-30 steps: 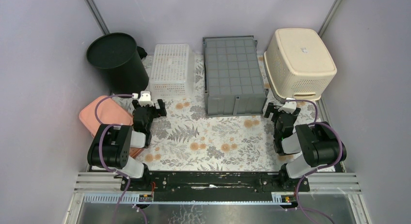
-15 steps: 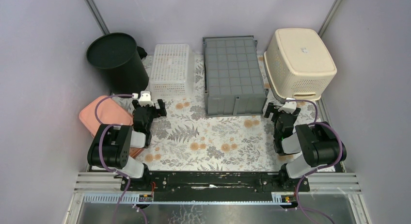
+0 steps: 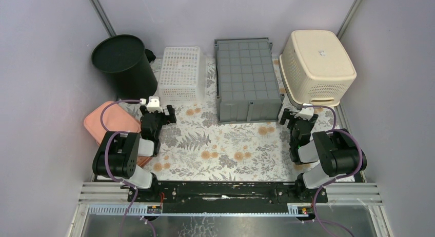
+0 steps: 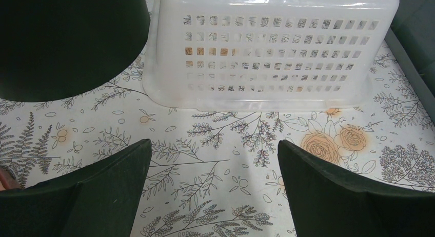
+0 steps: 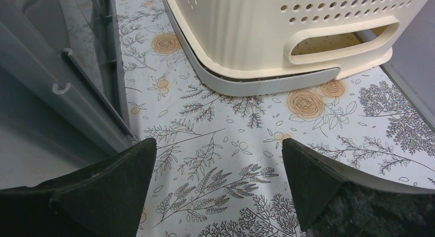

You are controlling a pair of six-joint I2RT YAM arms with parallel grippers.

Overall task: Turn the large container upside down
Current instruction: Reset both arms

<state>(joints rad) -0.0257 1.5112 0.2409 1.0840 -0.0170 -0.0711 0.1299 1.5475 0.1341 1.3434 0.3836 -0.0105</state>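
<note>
The large container, a grey crate (image 3: 248, 80), stands at the back centre of the floral mat (image 3: 220, 150) with its gridded base facing up; its side wall (image 5: 61, 67) fills the left of the right wrist view. My left gripper (image 3: 158, 112) (image 4: 213, 144) hovers open over bare mat, front left of the crate, with nothing between its fingers. My right gripper (image 3: 296, 116) (image 5: 219, 142) is open too, just off the crate's front right corner, holding nothing.
A white perforated basket (image 3: 179, 73) (image 4: 267, 47) sits left of the crate, and a black bucket (image 3: 124, 62) (image 4: 66, 37) beyond it. A cream basket (image 3: 317, 65) (image 5: 287, 26) lies rim-down at the back right. A pink lid-like object (image 3: 110, 125) lies beside the left arm.
</note>
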